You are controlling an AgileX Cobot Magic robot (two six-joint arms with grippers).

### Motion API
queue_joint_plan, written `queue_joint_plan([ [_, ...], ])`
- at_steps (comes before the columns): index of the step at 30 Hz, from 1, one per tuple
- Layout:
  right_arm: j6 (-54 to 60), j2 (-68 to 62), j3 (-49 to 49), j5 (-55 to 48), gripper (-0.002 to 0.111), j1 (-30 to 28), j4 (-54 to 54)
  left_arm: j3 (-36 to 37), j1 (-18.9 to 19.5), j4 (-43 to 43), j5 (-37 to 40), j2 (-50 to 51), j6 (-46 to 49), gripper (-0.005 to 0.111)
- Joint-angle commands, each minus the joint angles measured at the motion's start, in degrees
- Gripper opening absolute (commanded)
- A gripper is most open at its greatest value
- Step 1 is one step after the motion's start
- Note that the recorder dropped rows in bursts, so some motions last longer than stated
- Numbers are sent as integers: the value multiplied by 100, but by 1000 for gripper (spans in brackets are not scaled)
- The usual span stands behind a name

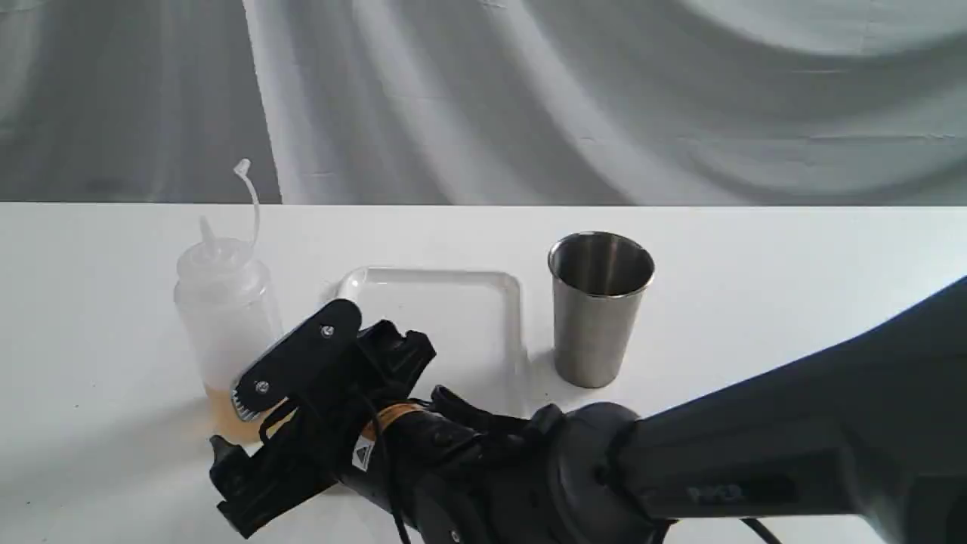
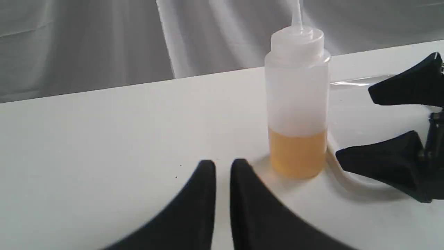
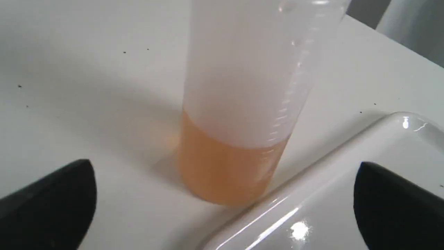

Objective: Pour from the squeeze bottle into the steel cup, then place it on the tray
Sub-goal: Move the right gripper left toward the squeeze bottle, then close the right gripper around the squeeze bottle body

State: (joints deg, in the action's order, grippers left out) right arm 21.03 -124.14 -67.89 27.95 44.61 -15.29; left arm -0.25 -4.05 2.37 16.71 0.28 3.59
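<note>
The squeeze bottle [image 1: 227,302] stood upright on the white table [image 1: 755,264], its long axis vertical, a little amber liquid low in its body and the nozzle uncapped. Its base sat just beside the near corner of the tray [image 1: 430,276]. The steel cup [image 1: 599,310] stood apart, on the tray's other side.

The right gripper [image 3: 225,173] reached across the tray with its fingers spread wide, holding nothing. The bottle lay directly ahead of the gap, not yet between the fingertips and untouched. A short straight advance would likely bracket its lower body. The left gripper [image 2: 223,163] sat all but closed and empty, the bottle off to one side, so the right arm looked better placed to grasp.
</note>
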Motion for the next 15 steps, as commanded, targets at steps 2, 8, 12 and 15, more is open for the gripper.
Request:
queue_joint_plan([
  [2,136,-150,-421,-207,102,-18,-37,25,-18,16,-37,-28,-10,8],
  [8,144,-499,-1043,-661,102,-129,-37,25,-18,16,-37,-28,-10,8],
  [12,144,-667,-1466,-969,102,-247,-5,25,-18,16,-37,-28,-10,8],
  [15,144,-776,-1752,-1116,102,-299,31,25,-18,16,-37,-28,-10,8],
])
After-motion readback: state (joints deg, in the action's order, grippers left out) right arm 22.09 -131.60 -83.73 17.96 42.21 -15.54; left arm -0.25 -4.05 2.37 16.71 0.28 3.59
